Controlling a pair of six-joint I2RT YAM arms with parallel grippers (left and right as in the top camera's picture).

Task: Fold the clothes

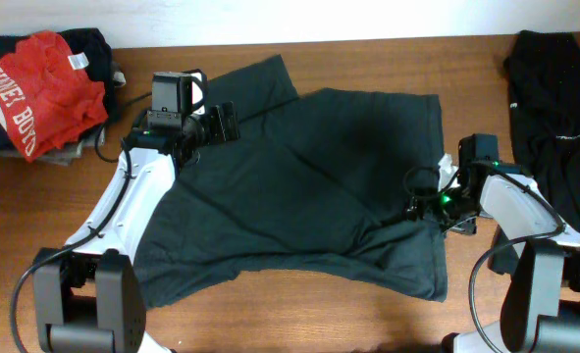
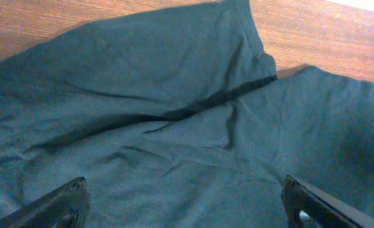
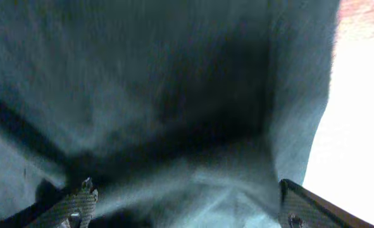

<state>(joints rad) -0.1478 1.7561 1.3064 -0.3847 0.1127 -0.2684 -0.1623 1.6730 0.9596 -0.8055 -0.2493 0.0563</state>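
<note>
Brown wood-grain counter [image 1: 290,328] fills the overhead view. A dark grey-green soft cloth T-shirt [image 1: 309,186] lies spread across its middle, mostly flat, with shallow creases and one sleeve [image 1: 265,83] reaching toward the far edge. Left of the T-shirt, at the far corner, a crumpled red cloth garment with white lettering [image 1: 39,93] sits on top of a small heap that includes a black garment [image 1: 91,47] (the rest of the heap is too hidden to name). Right of the T-shirt and apart from it, a long black cloth garment [image 1: 554,118] lies bunched along the counter's side.

The left tool [image 1: 221,123] hangs over the T-shirt's left part, just beside the sleeve. Its wrist camera shows the two fingers [image 2: 60,206] spread wide with only cloth lying below them, so it is released and grips nothing. The right tool [image 1: 429,201] is at the T-shirt's right hem, low over the fabric. Its wrist view is blurred, yet the fingers [image 3: 79,202] stand far apart with grey-green cloth beneath them, so it is released as well. Whether either tool's fingertips touch the cloth I cannot tell.
</note>
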